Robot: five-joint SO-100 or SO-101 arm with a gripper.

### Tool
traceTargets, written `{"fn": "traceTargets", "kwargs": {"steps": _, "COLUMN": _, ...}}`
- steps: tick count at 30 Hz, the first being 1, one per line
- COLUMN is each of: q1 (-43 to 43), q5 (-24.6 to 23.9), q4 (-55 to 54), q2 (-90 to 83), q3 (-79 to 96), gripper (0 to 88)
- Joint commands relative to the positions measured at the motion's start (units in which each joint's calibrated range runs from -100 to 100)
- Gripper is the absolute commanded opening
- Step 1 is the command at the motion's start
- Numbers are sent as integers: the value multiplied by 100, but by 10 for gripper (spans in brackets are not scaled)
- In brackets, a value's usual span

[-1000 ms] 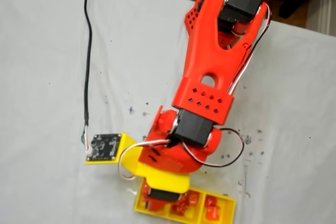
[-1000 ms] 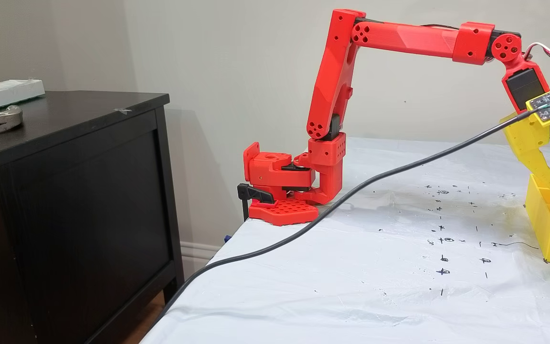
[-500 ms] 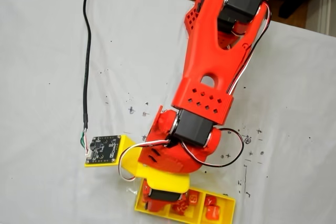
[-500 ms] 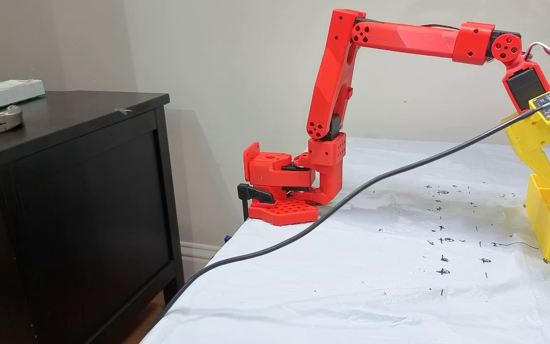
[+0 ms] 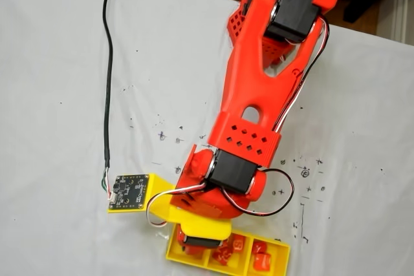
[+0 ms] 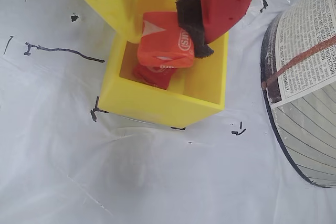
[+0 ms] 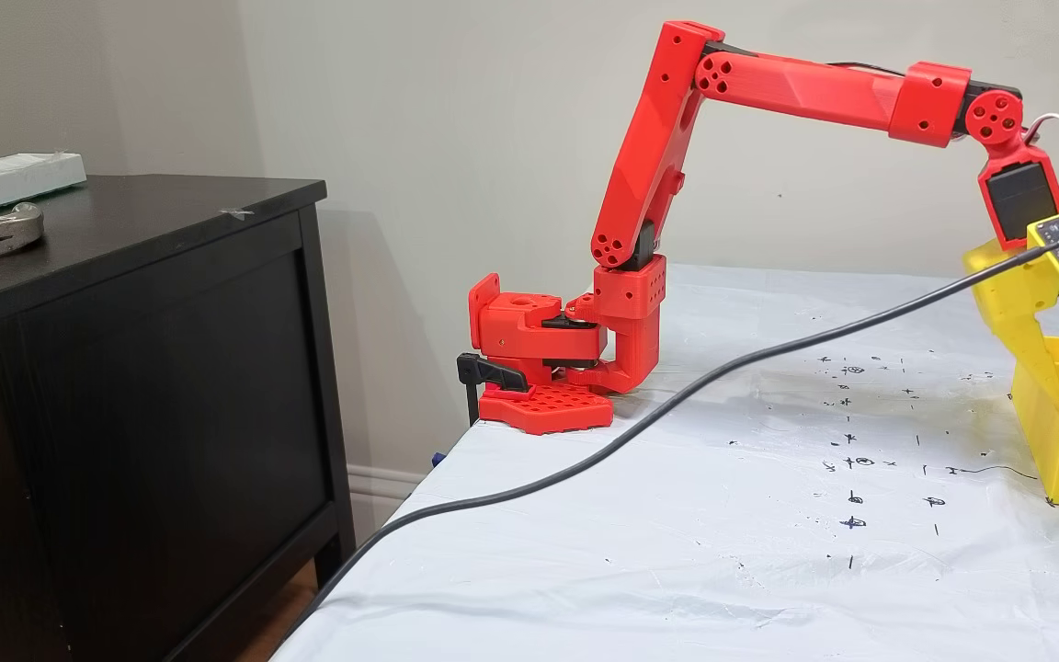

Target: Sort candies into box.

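My jaws (image 6: pixel 167 39) are clamped on a candy (image 6: pixel 166 40), hanging over the end compartment of the box (image 6: pixel 163 103); another candy (image 6: pixel 153 75) lies beneath it, possibly touching, hard to say.

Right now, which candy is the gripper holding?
The upper candy in the near end compartment of the box, pinched by the gripper. The other candy there lies loose on the floor beneath it.
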Motion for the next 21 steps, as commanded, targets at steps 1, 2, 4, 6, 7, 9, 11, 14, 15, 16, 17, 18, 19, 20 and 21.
{"fn": "traceTargets", "kwargs": {"steps": 1, "q1": -62, "q5": 15, "q4": -78, "q2": -471, "q3": -427, "gripper": 82}}
{"fn": "traceTargets", "kwargs": {"steps": 2, "q1": -62, "q5": 10, "q4": -61, "q2": -471, "q3": -427, "gripper": 181}}
{"fn": "traceTargets", "kwargs": {"steps": 4, "q1": -62, "q5": 15, "q4": -61, "q2": -480, "q3": -409, "gripper": 286}}
{"fn": "traceTargets", "kwargs": {"steps": 6, "q1": -62, "q5": 20, "q4": -61, "q2": -514, "q3": -373, "gripper": 329}}
{"fn": "traceTargets", "kwargs": {"steps": 7, "q1": -62, "q5": 24, "q4": -69, "q2": -530, "q3": -355, "gripper": 352}}
{"fn": "traceTargets", "kwargs": {"steps": 9, "q1": -43, "q5": 10, "q4": -28, "q2": -581, "q3": -336, "gripper": 438}}
{"fn": "traceTargets", "kwargs": {"steps": 11, "q1": -25, "q5": -10, "q4": -28, "q2": -615, "q3": -336, "gripper": 458}}
{"fn": "traceTargets", "kwargs": {"steps": 14, "q1": -16, "q5": -15, "q4": -4, "q2": -666, "q3": -336, "gripper": 438}}
{"fn": "traceTargets", "kwargs": {"steps": 15, "q1": -7, "q5": -10, "q4": 4, "q2": -683, "q3": -336, "gripper": 426}}
{"fn": "traceTargets", "kwargs": {"steps": 16, "q1": -7, "q5": -10, "q4": 13, "q2": -700, "q3": -336, "gripper": 414}}
{"fn": "traceTargets", "kwargs": {"steps": 17, "q1": 2, "q5": -5, "q4": 21, "q2": -717, "q3": -336, "gripper": 396}}
{"fn": "traceTargets", "kwargs": {"steps": 18, "q1": 11, "q5": 5, "q4": 29, "q2": -743, "q3": -336, "gripper": 373}}
{"fn": "traceTargets", "kwargs": {"steps": 19, "q1": 11, "q5": 10, "q4": 45, "q2": -759, "q3": -336, "gripper": 348}}
{"fn": "traceTargets", "kwargs": {"steps": 20, "q1": 20, "q5": 24, "q4": 45, "q2": -793, "q3": -336, "gripper": 315}}
{"fn": "traceTargets", "kwargs": {"steps": 21, "q1": 38, "q5": 34, "q4": 45, "q2": -844, "q3": -327, "gripper": 285}}
